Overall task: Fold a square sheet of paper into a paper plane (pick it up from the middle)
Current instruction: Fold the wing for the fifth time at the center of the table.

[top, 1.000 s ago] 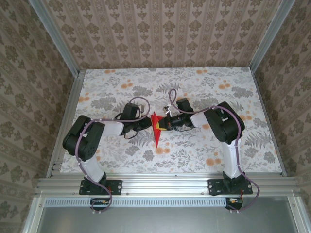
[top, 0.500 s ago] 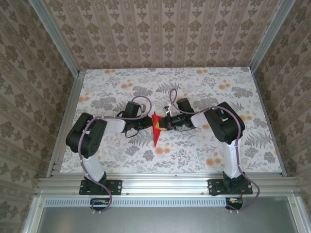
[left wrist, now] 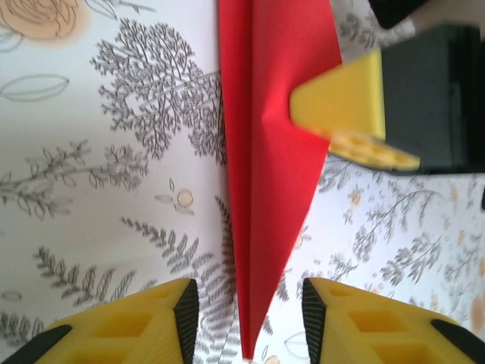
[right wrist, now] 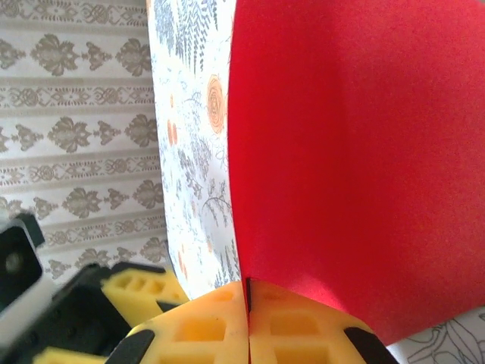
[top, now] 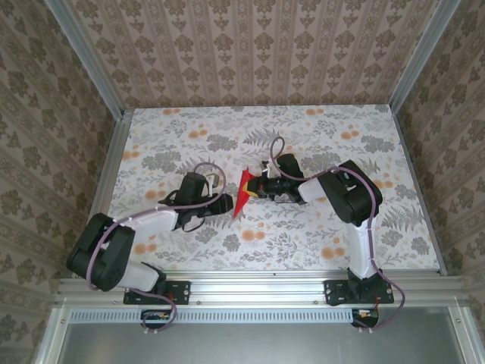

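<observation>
- Right hand (right wrist: pixel 248 292) alone pinches the paper plane (left wrist: pixel 265 152) — the thin fold could slip or sag.
- Left hand (left wrist: pixel 250 303), spread round its tip, may crumple it on closing.

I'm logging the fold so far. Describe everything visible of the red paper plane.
The paper plane is thin, plain bright red paper folded into a narrow shape tapering to a sharp tip, with a long crease running toward that tip. It looks raised off the floral table, not lying flat, near the table's middle. The right pincer is shut on one edge, puckering the paper there. The plane's tip sits between the open fingers of the left pincer, which do not touch it.
</observation>
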`<move>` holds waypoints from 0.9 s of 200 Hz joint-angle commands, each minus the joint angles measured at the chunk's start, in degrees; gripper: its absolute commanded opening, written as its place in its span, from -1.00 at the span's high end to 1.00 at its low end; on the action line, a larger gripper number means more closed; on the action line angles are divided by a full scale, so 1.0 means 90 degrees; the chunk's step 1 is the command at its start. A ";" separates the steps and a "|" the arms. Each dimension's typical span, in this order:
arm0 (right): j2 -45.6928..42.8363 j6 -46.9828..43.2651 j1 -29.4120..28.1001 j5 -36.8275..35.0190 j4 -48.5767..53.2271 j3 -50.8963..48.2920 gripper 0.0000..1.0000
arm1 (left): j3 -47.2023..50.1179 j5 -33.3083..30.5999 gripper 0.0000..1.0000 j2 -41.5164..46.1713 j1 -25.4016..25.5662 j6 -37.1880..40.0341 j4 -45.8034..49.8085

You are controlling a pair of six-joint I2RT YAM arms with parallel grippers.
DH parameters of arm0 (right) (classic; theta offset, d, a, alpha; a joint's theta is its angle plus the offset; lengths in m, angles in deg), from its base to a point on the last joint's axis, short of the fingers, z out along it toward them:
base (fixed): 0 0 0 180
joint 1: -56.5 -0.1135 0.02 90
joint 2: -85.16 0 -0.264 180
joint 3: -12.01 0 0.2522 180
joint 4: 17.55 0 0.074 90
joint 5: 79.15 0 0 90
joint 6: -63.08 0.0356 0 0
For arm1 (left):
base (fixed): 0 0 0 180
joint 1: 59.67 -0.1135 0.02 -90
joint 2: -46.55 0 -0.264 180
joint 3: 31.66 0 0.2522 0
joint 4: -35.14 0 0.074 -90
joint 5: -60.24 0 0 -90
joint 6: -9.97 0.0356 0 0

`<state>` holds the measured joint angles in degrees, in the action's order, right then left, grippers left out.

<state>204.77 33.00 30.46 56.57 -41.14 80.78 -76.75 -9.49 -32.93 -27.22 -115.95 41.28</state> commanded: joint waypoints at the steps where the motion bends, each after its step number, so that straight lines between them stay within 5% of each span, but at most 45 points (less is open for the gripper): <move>1: -0.0197 0.0373 -0.0035 -0.0292 -0.0154 0.0099 0.86 | -0.0030 -0.0556 0.08 0.0246 0.0286 0.0759 0.0307; 50: -0.0166 0.0540 -0.0036 -0.0301 -0.0063 0.0128 0.86 | -0.0295 -0.1117 0.09 -0.0023 0.0622 0.1409 0.0509; 180: -0.0153 0.0620 -0.0037 -0.0255 -0.0021 0.0159 0.86 | -0.0571 -0.1759 0.62 -0.0807 0.1013 0.1575 0.0377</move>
<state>204.73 37.90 30.37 54.71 -41.16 80.84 -80.45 -22.73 -39.14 -18.76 -103.36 44.39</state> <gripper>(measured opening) 0.072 0.202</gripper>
